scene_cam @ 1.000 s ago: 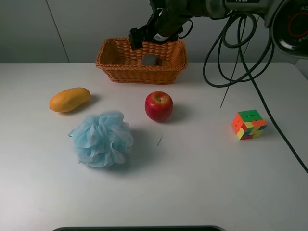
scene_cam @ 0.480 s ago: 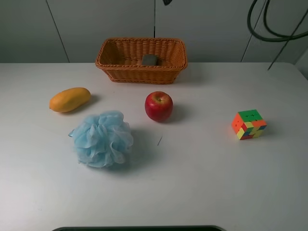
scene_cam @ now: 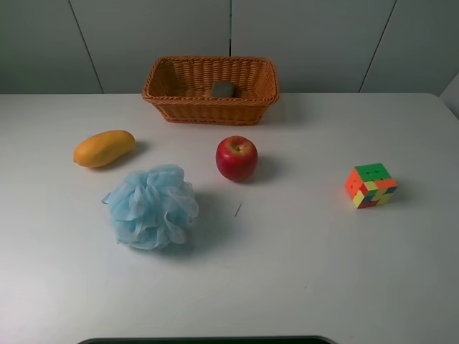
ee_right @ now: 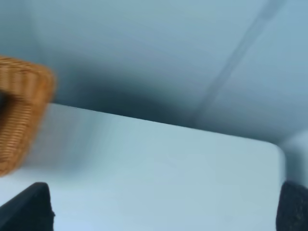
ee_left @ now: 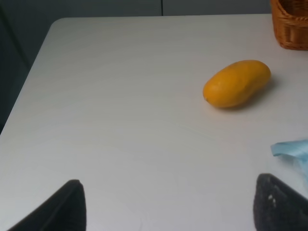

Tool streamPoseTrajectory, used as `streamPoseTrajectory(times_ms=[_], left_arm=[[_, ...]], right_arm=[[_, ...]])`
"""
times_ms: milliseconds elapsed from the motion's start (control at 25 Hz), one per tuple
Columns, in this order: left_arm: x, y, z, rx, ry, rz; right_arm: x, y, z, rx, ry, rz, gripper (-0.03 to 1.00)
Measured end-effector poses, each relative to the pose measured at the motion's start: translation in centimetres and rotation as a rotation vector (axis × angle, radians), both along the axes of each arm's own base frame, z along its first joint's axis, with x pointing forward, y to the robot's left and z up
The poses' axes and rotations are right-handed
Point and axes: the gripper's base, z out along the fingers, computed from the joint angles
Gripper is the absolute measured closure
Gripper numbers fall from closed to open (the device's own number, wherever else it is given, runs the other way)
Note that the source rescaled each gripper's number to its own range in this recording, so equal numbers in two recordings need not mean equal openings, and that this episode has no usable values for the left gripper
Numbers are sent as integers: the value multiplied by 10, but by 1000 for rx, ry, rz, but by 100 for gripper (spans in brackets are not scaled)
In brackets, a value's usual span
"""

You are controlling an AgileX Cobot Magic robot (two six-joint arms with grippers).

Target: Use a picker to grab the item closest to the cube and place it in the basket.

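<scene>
The dark-grey block (scene_cam: 223, 89) lies inside the wicker basket (scene_cam: 208, 111) at the back of the table. The puzzle cube (scene_cam: 371, 185) sits alone at the right. Neither arm shows in the exterior high view. In the left wrist view my left gripper (ee_left: 173, 211) is open and empty, its dark fingertips (ee_left: 67, 207) wide apart over bare table near the mango (ee_left: 237, 83). In the blurred right wrist view my right gripper (ee_right: 161, 211) is open and empty, with the basket (ee_right: 21, 110) off to one side.
A red apple (scene_cam: 237, 158) stands in front of the basket. A mango (scene_cam: 104, 147) lies at the left and a blue mesh sponge (scene_cam: 152, 206) sits below it. A thin small scrap (scene_cam: 237, 209) lies near the sponge.
The right arm was over the basket a second ago and has withdrawn out of the exterior high view. The block stays in the basket. Nothing else moved.
</scene>
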Motion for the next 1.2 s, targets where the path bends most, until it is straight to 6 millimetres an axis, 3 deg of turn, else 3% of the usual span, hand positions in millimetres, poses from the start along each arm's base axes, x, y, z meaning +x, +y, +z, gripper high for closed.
streamPoseTrajectory(times_ms=[120,320,480,640,1000,1200], left_arm=[[0,0,0,0,0,0],[0,0,0,0,0,0],[0,0,0,0,0,0],[0,0,0,0,0,0],[0,0,0,0,0,0],[0,0,0,0,0,0]], right_arm=[[-44,-14,9,-29,-26,-38,-3],[-117,-2,4,1,-72,0,-3],[-175,11,-13,49,-188,33,-3],[-230,19,-46,47,-247,39,-3],[-299,27,-143,63,-312,-3,-3],[-318,29,-175,89,-345,-25,-3]])
